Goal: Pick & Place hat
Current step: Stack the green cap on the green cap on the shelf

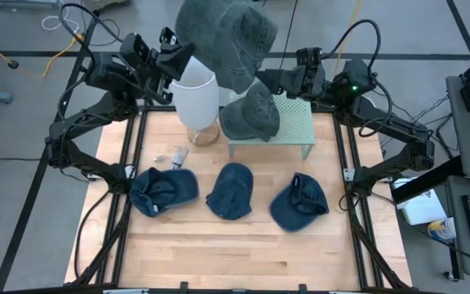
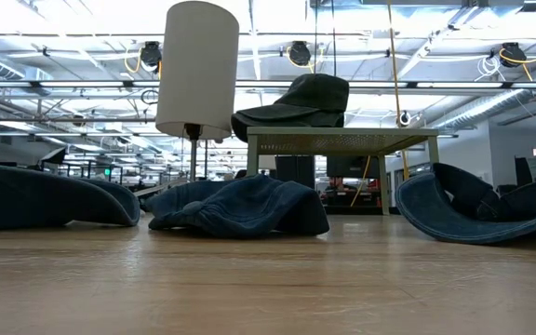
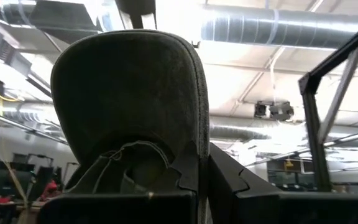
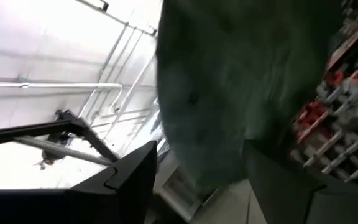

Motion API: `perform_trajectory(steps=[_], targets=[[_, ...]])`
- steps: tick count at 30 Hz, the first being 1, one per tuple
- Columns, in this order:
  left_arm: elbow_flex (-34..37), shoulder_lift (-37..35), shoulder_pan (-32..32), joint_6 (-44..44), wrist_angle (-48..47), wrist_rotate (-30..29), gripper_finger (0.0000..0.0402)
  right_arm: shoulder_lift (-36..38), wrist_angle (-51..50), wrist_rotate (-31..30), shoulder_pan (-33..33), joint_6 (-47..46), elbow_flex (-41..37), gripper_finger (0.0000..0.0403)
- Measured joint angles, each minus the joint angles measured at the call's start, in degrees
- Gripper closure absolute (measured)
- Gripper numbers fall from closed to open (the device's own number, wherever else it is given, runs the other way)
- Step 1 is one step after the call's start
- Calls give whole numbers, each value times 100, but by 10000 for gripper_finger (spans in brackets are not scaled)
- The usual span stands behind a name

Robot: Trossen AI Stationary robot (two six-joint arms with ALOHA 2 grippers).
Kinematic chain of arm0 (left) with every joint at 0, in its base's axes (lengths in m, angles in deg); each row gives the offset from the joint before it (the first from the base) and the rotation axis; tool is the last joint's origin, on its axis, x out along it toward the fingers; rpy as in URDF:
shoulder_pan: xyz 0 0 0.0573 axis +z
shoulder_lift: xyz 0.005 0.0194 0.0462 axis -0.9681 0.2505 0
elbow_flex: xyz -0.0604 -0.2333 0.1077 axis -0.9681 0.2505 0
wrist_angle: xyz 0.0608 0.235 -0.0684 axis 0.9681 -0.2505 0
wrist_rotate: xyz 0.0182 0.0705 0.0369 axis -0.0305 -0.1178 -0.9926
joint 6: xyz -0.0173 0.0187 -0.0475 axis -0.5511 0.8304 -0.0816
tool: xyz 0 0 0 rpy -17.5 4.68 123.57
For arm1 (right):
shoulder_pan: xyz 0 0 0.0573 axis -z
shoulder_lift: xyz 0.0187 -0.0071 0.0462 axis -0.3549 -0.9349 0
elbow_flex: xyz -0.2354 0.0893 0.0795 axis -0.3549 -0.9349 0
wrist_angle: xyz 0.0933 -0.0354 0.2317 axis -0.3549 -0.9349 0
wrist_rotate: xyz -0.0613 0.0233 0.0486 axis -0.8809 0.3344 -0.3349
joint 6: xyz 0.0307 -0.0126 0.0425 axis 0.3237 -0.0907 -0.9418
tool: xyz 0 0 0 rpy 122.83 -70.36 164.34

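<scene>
A grey-green hat (image 1: 228, 37) is held high above the table's far edge by my left gripper (image 1: 188, 55), which is shut on it; in the left wrist view its brim (image 3: 129, 87) stands up in front of the fingers. My right gripper (image 1: 269, 80) is open just right of this hat, and the hat (image 4: 241, 81) shows large between its spread fingers; whether they touch it, I cannot tell. A second grey hat (image 1: 251, 114) (image 2: 296, 98) rests with its brim on a pale green stand (image 1: 292, 131). Three blue denim hats (image 1: 163, 189) (image 1: 232, 189) (image 1: 299, 202) lie on the table. My left gripper pinches the grey-green hat between its two fingers at the base of the brim (image 3: 166, 165), where it meets the crown. The fingers slant upward from the table's left side. The hat is lifted clear, its brim upright above the fingers.
A white lamp (image 1: 196, 98) (image 2: 196, 70) stands at the far left, beside the green stand (image 2: 342, 140). A small pale object (image 1: 174, 155) lies near the lamp's foot. Bare wood stretches along the near half of the table (image 1: 243, 253). Black frame rails run down both sides.
</scene>
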Motion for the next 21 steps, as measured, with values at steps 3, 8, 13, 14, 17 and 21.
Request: perform_trajectory(steps=[3,8,13,14,17,21], targets=[[2,3,-90,29,-58,5,394,-6,-243,65,12,-64,0,170],[0,7,-105,41,68,-16,394,84,-949,200,10,232,-15,170],[0,0,-173,5,-63,7,394,114,-431,-14,22,297,-2,170],[0,2,-204,22,-96,-12,394,105,-342,-15,8,297,-2,170],[-2,54,-276,42,-137,-37,394,101,-301,-28,-34,297,-4,170],[-2,96,-350,77,-183,-112,394,101,-345,-29,-29,295,-3,170]])
